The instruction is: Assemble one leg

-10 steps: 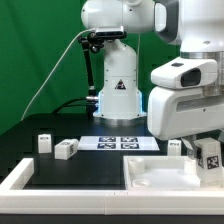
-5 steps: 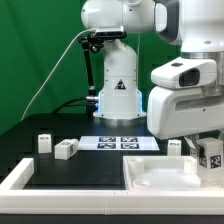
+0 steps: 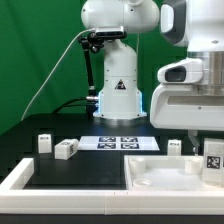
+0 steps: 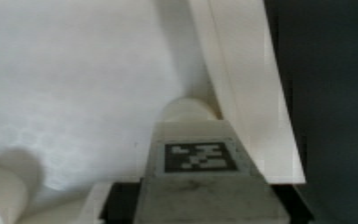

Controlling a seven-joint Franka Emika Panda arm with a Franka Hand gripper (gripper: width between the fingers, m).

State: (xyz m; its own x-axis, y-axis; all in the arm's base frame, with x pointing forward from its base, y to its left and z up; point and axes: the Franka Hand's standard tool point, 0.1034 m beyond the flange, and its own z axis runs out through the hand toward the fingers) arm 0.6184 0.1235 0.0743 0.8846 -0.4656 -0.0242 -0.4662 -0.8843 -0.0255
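My gripper (image 3: 211,150) is shut on a leg (image 3: 213,159), a small white block with a black-and-white tag. It holds the leg over the right corner of the large white panel (image 3: 160,176) at the exterior view's right. In the wrist view the leg (image 4: 197,150) sits between my dark fingers (image 4: 130,199), its far end pointing down at the panel (image 4: 69,80) close to the panel's raised edge (image 4: 243,70). Whether the leg touches the panel cannot be told.
Two loose legs (image 3: 43,143) (image 3: 66,149) lie on the black table at the exterior view's left. Another leg (image 3: 175,146) stands behind the panel. The marker board (image 3: 120,143) lies before the robot base (image 3: 118,95). A rounded white part (image 4: 2,192) shows beside my gripper.
My gripper has turned and closed on the leg. The loose legs and the panel have not moved.
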